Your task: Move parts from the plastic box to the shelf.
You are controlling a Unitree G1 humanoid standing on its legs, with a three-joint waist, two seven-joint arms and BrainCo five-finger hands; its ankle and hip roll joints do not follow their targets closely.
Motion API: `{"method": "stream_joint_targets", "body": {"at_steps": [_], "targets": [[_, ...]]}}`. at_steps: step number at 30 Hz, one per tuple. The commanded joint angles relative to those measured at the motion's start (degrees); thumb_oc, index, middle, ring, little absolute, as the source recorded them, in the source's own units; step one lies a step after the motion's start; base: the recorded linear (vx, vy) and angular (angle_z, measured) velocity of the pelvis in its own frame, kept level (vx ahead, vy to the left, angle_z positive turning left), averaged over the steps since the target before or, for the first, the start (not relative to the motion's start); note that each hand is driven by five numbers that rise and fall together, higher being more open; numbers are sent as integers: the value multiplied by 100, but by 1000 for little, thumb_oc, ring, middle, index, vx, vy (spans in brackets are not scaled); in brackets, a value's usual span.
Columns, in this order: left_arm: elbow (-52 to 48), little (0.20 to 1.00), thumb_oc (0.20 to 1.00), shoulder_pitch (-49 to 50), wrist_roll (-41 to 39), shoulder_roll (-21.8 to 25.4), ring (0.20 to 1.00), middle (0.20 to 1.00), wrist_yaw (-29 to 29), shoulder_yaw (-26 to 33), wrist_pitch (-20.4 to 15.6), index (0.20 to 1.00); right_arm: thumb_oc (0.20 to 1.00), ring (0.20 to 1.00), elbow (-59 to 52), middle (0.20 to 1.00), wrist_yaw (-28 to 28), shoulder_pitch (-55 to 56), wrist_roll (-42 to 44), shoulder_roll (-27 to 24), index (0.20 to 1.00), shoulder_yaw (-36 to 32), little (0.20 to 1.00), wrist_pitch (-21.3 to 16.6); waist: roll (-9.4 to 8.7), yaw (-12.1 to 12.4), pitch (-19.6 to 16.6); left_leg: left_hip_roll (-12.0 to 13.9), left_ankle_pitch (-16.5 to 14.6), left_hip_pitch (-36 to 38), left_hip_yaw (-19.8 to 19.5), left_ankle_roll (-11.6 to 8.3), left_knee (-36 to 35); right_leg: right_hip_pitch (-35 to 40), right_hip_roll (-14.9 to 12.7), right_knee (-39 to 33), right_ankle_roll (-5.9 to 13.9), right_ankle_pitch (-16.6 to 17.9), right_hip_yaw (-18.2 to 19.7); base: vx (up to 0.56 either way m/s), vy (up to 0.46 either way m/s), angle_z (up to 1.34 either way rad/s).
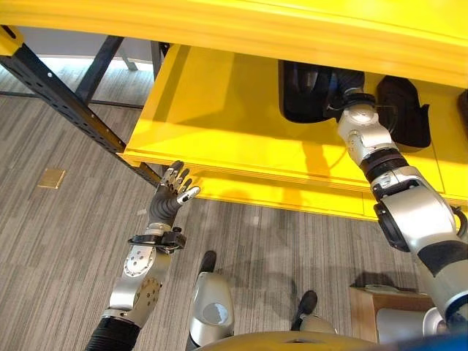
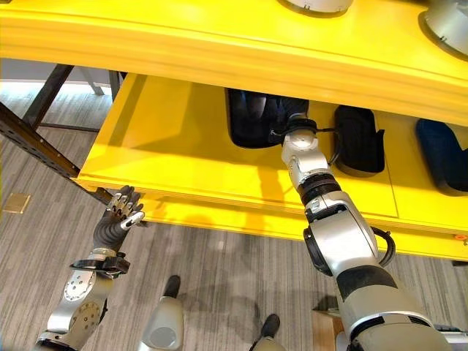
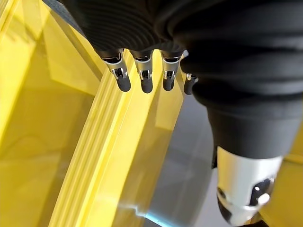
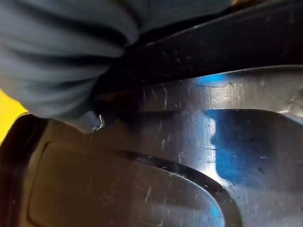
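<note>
Reaching under the yellow shelf [image 2: 183, 139], the right hand [image 2: 292, 130] touches a black part [image 2: 252, 121]. Its fingers are hidden, so I cannot tell its grip. The left hand [image 1: 174, 191] hangs open.

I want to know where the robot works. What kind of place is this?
Probably a lab or office space. A big yellow shelf on a black metal frame holds dark moulded parts, the floor is grey carpet, and the robot's right arm reaches onto the shelf among those parts.

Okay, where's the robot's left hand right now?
In the eye views the left hand is at lower left, fingers straight, held up at the front edge of the yellow shelf near its left corner, far from the black parts on the shelf.
</note>
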Motion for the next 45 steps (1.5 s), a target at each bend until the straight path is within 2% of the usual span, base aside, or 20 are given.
{"method": "stream_joint_targets", "body": {"at_steps": [1,10,16,20,25,27,29,38,45], "targets": [[-281,1000,1000,-178,-126,300,1000,1000,-15,-265,-285,1000,200,200,-122,200,-81,-607,384,-154,200,-38,200,-365,69,146,-199,-134,253,221,99,332,-321,-439,-128,1362,7,-296,167,-82,1,20],[-305,1000,1000,-600,-184,370,1000,1000,100,-657,-308,1000,200,200,507,200,-146,-934,749,-441,200,-156,200,-302,356,287,177,-240,91,-371,-63,335,326,-871,-191,1893,-37,-507,198,-64,10,6],[-202,1000,1000,-827,-175,349,1000,1000,201,-826,-296,1000,200,200,790,200,-111,-1028,570,-502,200,38,200,-151,514,289,372,-320,-177,-790,-136,396,959,-1258,-269,2504,-102,-757,392,-51,18,3],[-230,1000,1000,-916,-158,349,1000,1000,227,-911,-303,1000,200,200,961,200,-123,-1008,491,-702,200,-7,200,-69,608,263,437,-394,-234,-950,-161,409,1152,-1386,-316,2750,-140,-882,438,-31,-1,7],[-214,1000,1000,-967,-131,378,1000,1000,221,-963,-298,1000,200,200,1022,200,-109,-1028,193,-825,200,186,200,3,662,271,495,-405,-225,-998,-185,425,1179,-1456,-319,2843,-160,-917,467,-18,-3,3],[-192,1000,1000,-1019,-159,366,1000,1000,219,-966,-306,1000,200,200,1066,200,-59,-998,-263,-1048,200,449,200,87,712,237,551,-430,-206,-1062,-199,436,1198,-1554,-328,2941,-194,-953,497,-37,-19,0],[-217,1000,1000,-1044,-182,365,1000,1000,203,-974,-318,1000,200,200,1116,200,-63,-1068,-320,-1169,200,511,200,92,722,204,571,-413,-194,-1074,-201,438,1171,-1600,-309,2950,-197,-961,503,-24,-26,5],[-285,1000,1000,-1030,-264,443,1000,1000,147,-979,-335,1000,200,200,1236,200,-30,-1463,-307,-1705,200,716,200,68,774,147,638,-422,-142,-1232,-196,421,1139,-1833,-307,3033,-195,-956,521,-1,-3,1],[-186,1000,1000,-1104,-245,468,1000,1000,182,-1041,-328,1000,200,200,1161,200,-38,-1594,-48,-1876,200,716,200,-8,873,145,678,-463,-119,-1446,-168,433,1157,-2084,-339,3149,-204,-988,580,-4,-7,-3]]}}
